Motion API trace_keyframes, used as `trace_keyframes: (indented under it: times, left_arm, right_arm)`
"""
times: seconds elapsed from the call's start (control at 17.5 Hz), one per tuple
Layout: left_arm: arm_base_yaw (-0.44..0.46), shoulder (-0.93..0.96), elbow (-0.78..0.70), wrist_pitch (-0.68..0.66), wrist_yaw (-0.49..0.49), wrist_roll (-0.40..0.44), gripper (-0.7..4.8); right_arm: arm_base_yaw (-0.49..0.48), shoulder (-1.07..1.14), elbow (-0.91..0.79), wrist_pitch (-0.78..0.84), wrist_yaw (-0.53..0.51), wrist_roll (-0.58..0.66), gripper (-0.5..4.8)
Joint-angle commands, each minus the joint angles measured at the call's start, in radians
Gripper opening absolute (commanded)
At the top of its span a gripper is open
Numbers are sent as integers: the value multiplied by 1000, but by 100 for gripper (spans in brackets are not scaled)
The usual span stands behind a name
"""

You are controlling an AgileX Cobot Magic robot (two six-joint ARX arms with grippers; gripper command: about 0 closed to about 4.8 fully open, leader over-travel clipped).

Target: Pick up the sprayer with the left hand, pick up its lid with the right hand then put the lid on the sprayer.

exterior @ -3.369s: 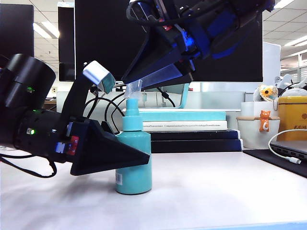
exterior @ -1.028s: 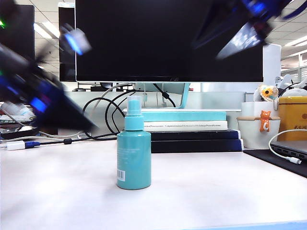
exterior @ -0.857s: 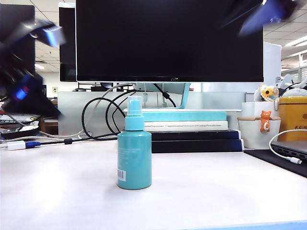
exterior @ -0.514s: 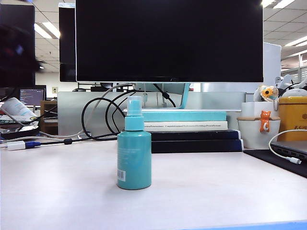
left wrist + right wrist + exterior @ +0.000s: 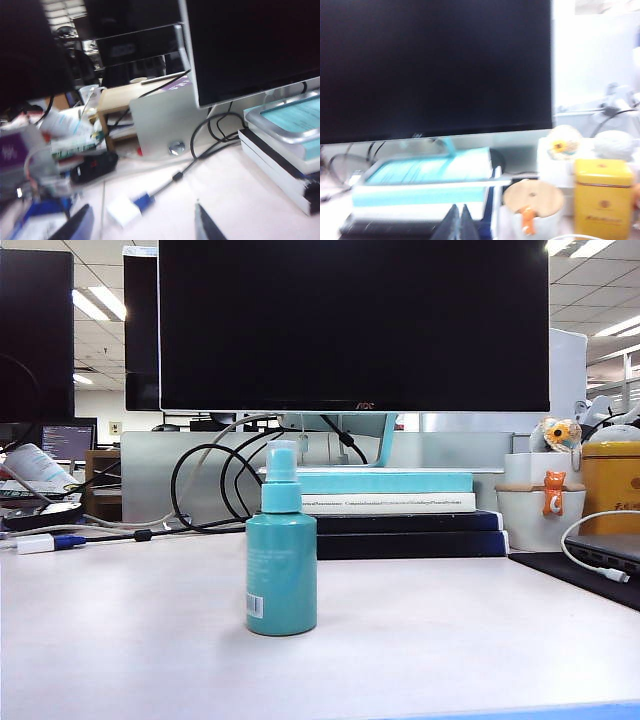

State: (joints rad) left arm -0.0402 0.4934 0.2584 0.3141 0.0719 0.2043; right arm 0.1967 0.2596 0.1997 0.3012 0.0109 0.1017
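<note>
The teal sprayer (image 5: 281,575) stands upright on the white table (image 5: 450,640), free of both grippers, in the exterior view. The clear lid (image 5: 281,462) sits over its nozzle. Neither arm shows in that view. In the left wrist view my left gripper (image 5: 142,227) is open, its two dark fingertips (image 5: 80,227) far apart above the table with nothing between them. In the right wrist view my right gripper (image 5: 458,222) is shut, its tips pressed together and empty, pointing at the books. The sprayer and lid are out of both wrist views.
Behind the sprayer stand a big black monitor (image 5: 350,325), looped black cables (image 5: 215,490) and a stack of books (image 5: 400,510). At the right are a white cup with an orange cat (image 5: 540,505), a yellow tin (image 5: 612,485) and a laptop (image 5: 605,550). A white adapter (image 5: 35,542) lies at the left.
Both arms have swung up and away, the left one to the left and the right one to the right, and have left the exterior view. The sprayer with its lid stays in place.
</note>
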Motion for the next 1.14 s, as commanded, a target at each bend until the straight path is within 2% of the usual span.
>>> trace_keyframes:
  times: [0.06,0.17,0.29,0.4,0.46,0.51,0.63,0.69,0.86,1.14]
  left_arm:
    - [7,-261,-161,-6,-61,-93,271]
    - [7,-468,-243,-72,-94,-134,271]
    - [13,-480,-251,-150,-122,-133,272]
    - [13,-481,-251,-214,-143,-130,264]
    - [13,-481,-251,-236,-149,-130,241]
    - [13,-481,-251,-248,-151,-130,207]
    - [13,-481,-251,-252,-151,-130,-1]
    - [14,-481,-251,-259,-156,-128,-6]
    - [13,-481,-251,-265,-192,-129,-6]
    - [13,-481,-251,-302,-181,-134,-5]
  right_arm:
    - [2,-90,-63,25,47,11,-5]
    - [2,-123,-116,18,47,14,-5]
    - [0,-151,-195,-23,69,63,-5]
    - [0,-148,-195,-152,126,42,-5]
    - [-2,-148,-195,-190,148,26,-5]
    - [-2,-148,-195,-215,151,33,-5]
    - [-1,-148,-195,-298,152,61,-5]
    - [-2,-148,-195,-394,155,68,-5]
    - [-1,-149,-195,-326,146,91,-5]
    - [-1,-149,-194,-331,145,89,-4]
